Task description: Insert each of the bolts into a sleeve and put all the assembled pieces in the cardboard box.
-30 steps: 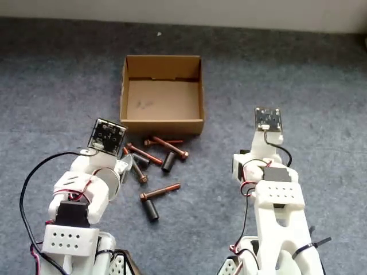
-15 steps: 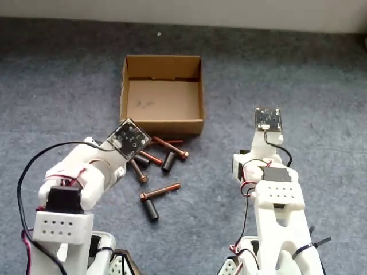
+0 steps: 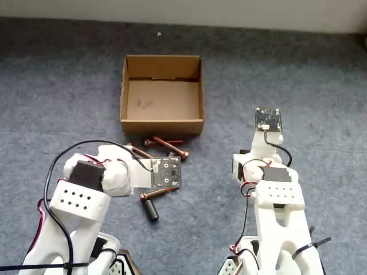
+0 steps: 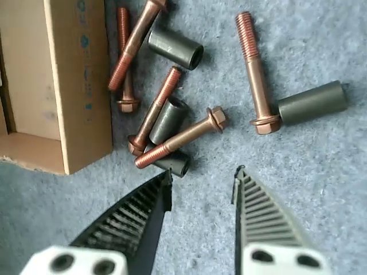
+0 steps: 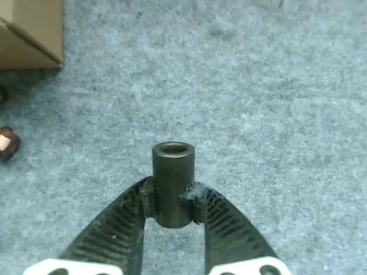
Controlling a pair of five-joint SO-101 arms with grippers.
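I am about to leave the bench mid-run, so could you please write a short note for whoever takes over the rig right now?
Left pincer: open and empty, over the loose parts beside the cardboard box.
Right pincer: shut on one sleeve, held upright.
On the carpet: five bolts and four more sleeves, lying jumbled together.
Done: nothing yet. No bolt looks inserted and the box is empty.
Left: fit every bolt into a sleeve, then put all the pieces in the box.
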